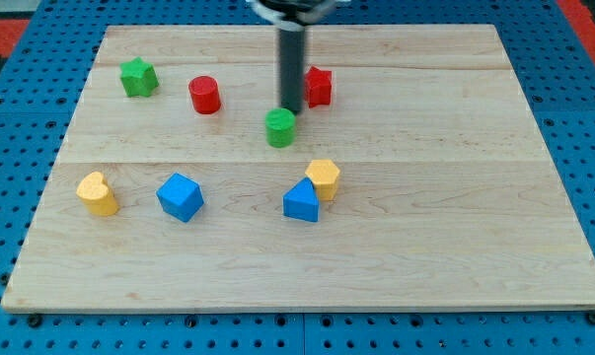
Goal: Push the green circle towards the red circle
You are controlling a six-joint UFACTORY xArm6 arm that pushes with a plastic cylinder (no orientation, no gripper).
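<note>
Contact looks made — my tip (291,108) (bare rod, grasping nothing) sits just upper-right of the green circle (280,128), so a steady leftward-upward shove suits the red circle (205,95).

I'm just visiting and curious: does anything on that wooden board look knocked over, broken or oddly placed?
Nothing stands out. All eight small blocks sit flat on the wooden board, none tipped or damaged. Only the yellow hexagon block and blue triangular block touch. My tip sits just behind the green circle block.
</note>
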